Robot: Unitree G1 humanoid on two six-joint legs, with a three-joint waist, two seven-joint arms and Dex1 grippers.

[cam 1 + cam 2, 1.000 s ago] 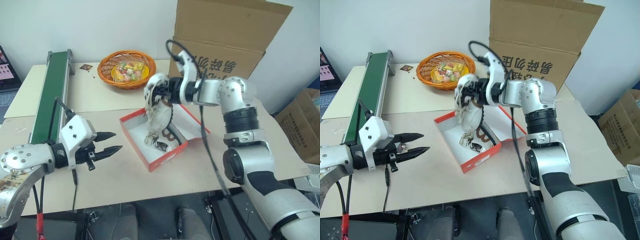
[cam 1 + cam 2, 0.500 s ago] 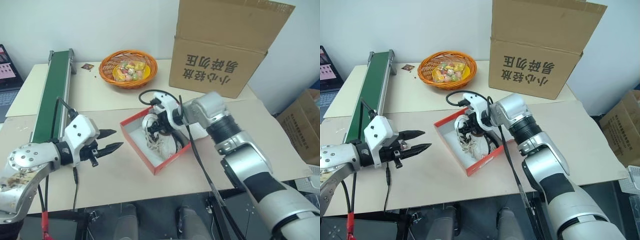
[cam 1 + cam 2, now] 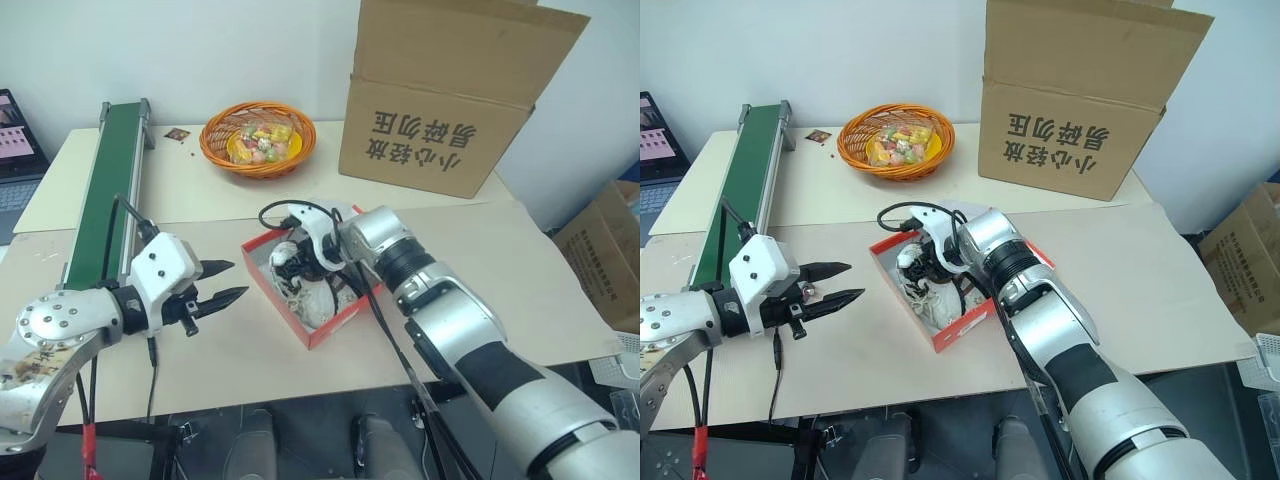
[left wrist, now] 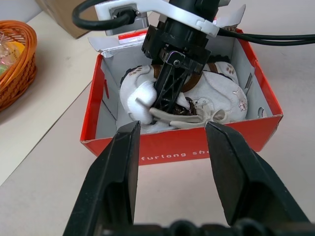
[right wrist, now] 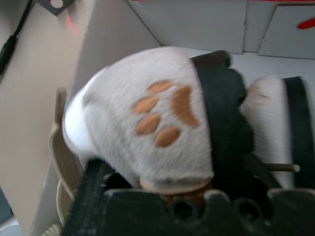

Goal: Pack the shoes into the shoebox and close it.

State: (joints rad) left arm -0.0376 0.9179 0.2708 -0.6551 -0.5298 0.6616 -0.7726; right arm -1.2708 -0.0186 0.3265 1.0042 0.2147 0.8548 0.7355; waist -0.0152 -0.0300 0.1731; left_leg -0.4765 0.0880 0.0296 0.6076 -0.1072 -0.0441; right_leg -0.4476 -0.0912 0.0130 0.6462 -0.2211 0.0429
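A: Looking into the box (image 4: 182,147), why is the right tool (image 4: 170,96) so deep inside it?

B: It has a shoe (image 4: 216,96) down on the white floor of the box, beside the other one (image 4: 138,96). Both shoes lie within the red walls, so the reach is there to seat the pair low enough for the lid to come over.

A: Is that tool gripping the shoe or letting go?

B: Hard to say. In the right wrist view a black finger (image 5: 224,105) shows below the white toe with its brown paw print, but the picture is soft, and I cannot tell whether the fingers are clamped or spreading. I'd guess release is near, since the shoe looks to be resting on the box floor.

A: And the left tool (image 3: 222,282)?

B: It hangs over the bench (image 3: 250,360) a little way from the box's near wall, aimed at it, fingers partly apart with nothing between them. It reads as waiting, perhaps to steady the box or help with the lid.

A: The lid?

B: Not yet closed; the box is open-topped. The laces (image 4: 187,118) trail loose near the front wall, which could catch when it shuts.
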